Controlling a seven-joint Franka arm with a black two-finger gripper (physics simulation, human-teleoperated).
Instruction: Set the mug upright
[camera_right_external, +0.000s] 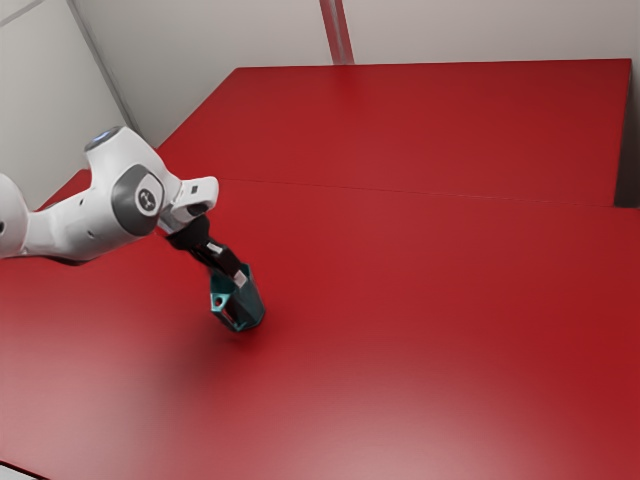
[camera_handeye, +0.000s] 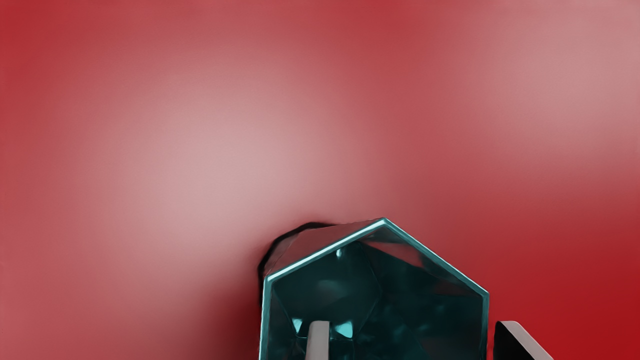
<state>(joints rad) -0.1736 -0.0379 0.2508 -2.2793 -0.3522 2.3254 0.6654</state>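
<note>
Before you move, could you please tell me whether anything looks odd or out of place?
I see no spill or damage. The open end effector straddles the mug's wall, one finger inside and one outside, which looks slightly unusual. I can't tell whether the mug leans.

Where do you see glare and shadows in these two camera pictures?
Exterior view: pale glare over the near part of the red table, a soft, dark shadow by the mug; wrist view: broad whitish sheen on the table, bright lines along the mug's rim, small glints in its dark inside.
</note>
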